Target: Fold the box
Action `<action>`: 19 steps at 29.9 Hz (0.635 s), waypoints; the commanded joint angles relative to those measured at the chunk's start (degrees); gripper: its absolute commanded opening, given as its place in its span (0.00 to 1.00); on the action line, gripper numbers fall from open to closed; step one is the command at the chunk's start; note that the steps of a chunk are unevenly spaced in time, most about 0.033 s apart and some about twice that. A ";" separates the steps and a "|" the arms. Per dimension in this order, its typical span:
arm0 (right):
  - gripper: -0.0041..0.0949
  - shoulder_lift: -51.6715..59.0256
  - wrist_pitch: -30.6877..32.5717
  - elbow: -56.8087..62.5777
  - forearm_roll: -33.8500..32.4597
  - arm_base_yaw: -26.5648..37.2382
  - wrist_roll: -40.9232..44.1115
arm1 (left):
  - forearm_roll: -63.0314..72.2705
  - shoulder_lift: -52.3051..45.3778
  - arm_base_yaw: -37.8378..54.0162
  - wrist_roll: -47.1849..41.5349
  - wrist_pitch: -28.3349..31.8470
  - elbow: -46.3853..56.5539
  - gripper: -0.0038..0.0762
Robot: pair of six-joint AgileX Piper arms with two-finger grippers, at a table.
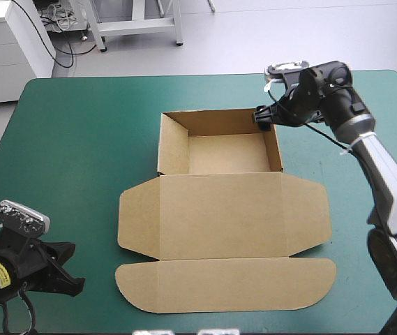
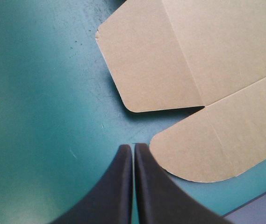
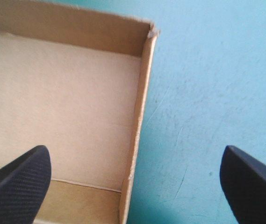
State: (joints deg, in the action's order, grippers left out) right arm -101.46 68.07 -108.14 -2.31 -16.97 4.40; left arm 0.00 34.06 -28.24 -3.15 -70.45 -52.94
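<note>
- the box (image 1: 219, 209) lay mid-table on the teal-green cover (image 1: 72, 146): an open tray at the far end with walls raised, lid and flaps flat toward the near edge.
- the tray's longer walls ran parallel to the table's far edge, and its opening faced up.
- bare cover was widest left of the box; a narrower band ran beyond the far wall; the tuck flap (image 1: 226, 285) lay near the table's near edge.
- the left gripper (image 2: 133, 147) was closed on nothing at the near left corner, tips just beside the tuck flap's rounded left end.
- the right gripper (image 3: 135, 156) stood wide open, straddling the tray's right wall (image 3: 140, 116) near its far corner: one finger over the tray floor, one over bare cover.
</note>
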 commanded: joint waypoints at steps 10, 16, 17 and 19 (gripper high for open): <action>0.96 14.88 -1.08 -3.27 -3.62 0.01 0.06 | 0.33 0.30 -0.31 -0.20 3.11 -1.18 0.04; 0.96 15.44 -1.08 -3.27 -3.62 0.01 0.86 | 0.33 0.30 -0.31 -0.20 3.11 -1.18 0.04; 0.96 15.53 -1.08 -3.27 -3.62 0.01 0.86 | 0.33 0.30 -0.31 -0.20 3.11 -1.18 0.04; 0.96 16.14 -1.08 -3.27 -3.62 0.01 0.86 | 0.33 0.30 -0.31 -0.20 3.00 -1.18 0.04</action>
State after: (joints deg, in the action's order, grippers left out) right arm -88.65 69.69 -109.74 -5.03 -16.97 5.34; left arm 0.00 34.06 -28.24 -3.15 -70.45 -52.94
